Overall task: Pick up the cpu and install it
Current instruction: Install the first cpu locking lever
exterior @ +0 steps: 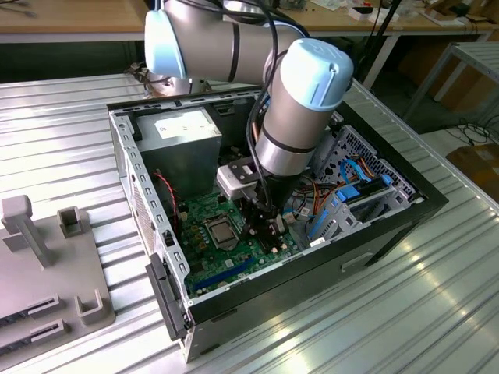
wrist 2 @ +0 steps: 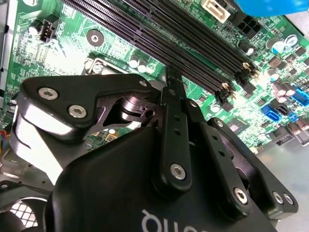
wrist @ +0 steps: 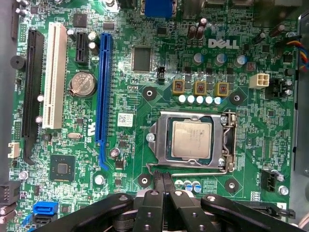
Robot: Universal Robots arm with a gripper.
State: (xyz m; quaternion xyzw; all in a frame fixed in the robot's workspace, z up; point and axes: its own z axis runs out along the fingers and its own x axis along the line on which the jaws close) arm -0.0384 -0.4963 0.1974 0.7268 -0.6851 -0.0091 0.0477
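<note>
One cpu (wrist: 191,139) is sitting flat in the socket (wrist: 192,139), so my gripper (wrist: 163,180) is hovering just beside that socket, jaws closed and gripping nothing.

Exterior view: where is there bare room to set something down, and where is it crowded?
Free: the ribbed metal table on the exterior view's right of the computer case, and the strip between the case and the grey fixture. Crowded: inside the case, where the gripper hangs beside the cpu in its socket.
</note>
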